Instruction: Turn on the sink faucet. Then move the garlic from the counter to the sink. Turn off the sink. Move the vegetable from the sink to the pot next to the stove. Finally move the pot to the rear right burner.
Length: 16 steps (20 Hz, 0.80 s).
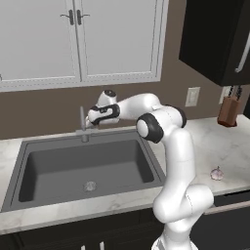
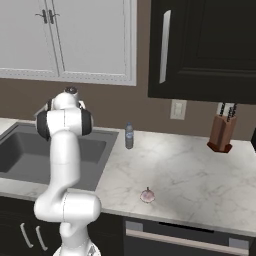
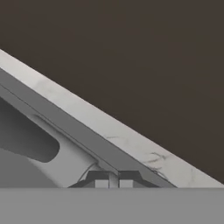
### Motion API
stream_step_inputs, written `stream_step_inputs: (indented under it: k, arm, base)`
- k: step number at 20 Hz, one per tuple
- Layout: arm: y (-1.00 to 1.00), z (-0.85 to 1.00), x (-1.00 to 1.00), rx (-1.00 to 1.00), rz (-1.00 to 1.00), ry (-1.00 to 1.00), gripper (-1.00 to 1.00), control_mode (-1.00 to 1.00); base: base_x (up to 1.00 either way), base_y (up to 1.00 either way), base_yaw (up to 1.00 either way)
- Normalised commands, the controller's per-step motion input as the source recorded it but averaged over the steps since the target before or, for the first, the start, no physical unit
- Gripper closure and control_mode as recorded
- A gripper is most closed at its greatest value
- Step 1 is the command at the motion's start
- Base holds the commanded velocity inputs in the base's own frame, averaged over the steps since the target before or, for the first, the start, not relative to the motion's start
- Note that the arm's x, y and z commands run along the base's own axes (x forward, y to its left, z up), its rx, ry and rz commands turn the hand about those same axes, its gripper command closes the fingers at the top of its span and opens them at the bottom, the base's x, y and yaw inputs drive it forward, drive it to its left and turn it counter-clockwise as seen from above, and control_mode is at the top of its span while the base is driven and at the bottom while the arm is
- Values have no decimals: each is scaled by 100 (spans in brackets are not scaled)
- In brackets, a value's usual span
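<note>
Garlic (image 1: 217, 173) on counter (image 1: 222, 146) right of sink (image 1: 29, 168)

Even, soft rendered light; faint shadows, slightly blurry

The arm (image 2: 62, 150) hides the faucet and part of the sink (image 2: 20, 150)

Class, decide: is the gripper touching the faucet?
Cannot tell. In the left base view the shut gripper sits right against the faucet, but no plain contact or gap shows.
</note>
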Motion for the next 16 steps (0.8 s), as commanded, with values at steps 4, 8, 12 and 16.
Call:
stream_step_inputs:
  k: [4, 8, 12, 16]
  arm:
    - [-42, -31, -9, 0, -20, 0, 100, -100]
    - [-52, -33, -10, 0, -16, 0, 100, -100]
    - [-61, -38, -16, 1, -13, 0, 100, -100]
    - [-63, -40, -21, 1, -11, 0, 100, -100]
  base:
    - [0, 0, 0]
    - [0, 0, 0]
    - [0, 0, 0]
    - [0, 0, 0]
